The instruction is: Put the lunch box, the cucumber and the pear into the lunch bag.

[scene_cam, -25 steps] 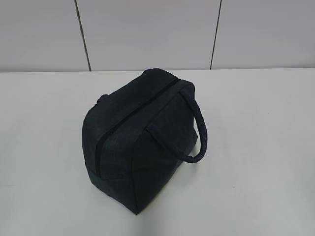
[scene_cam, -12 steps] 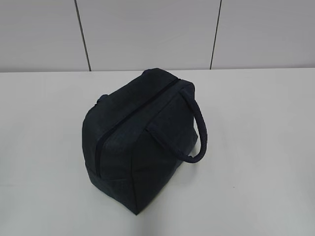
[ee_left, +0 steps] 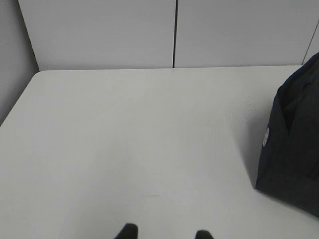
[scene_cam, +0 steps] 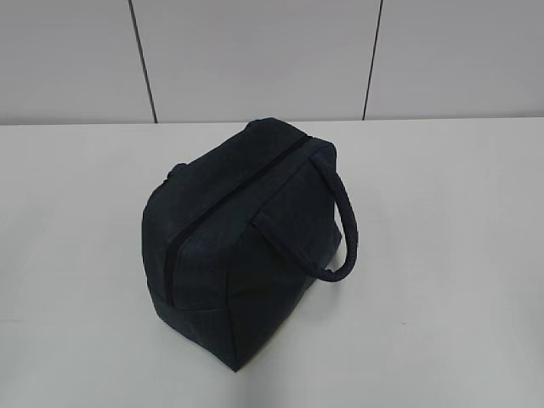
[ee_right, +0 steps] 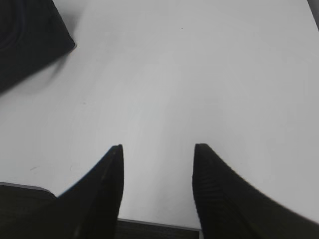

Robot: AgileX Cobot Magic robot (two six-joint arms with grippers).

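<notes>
The dark navy lunch bag [scene_cam: 242, 238] stands in the middle of the white table, its top zipper shut and a rope handle [scene_cam: 344, 225] looping off its right side. Neither arm shows in the exterior view. In the left wrist view the bag [ee_left: 294, 144] sits at the right edge, well off from my left gripper [ee_left: 164, 233], whose two tips stand apart over bare table. In the right wrist view a corner of the bag [ee_right: 30, 40] fills the upper left; my right gripper [ee_right: 158, 152] is open and empty above the table's near edge. The lunch box, cucumber and pear are out of view.
The white table [scene_cam: 442, 255] runs to a pale panelled wall [scene_cam: 255, 59] at the back. Its left edge [ee_left: 15, 107] shows in the left wrist view, and its front edge [ee_right: 149, 225] lies under the right gripper.
</notes>
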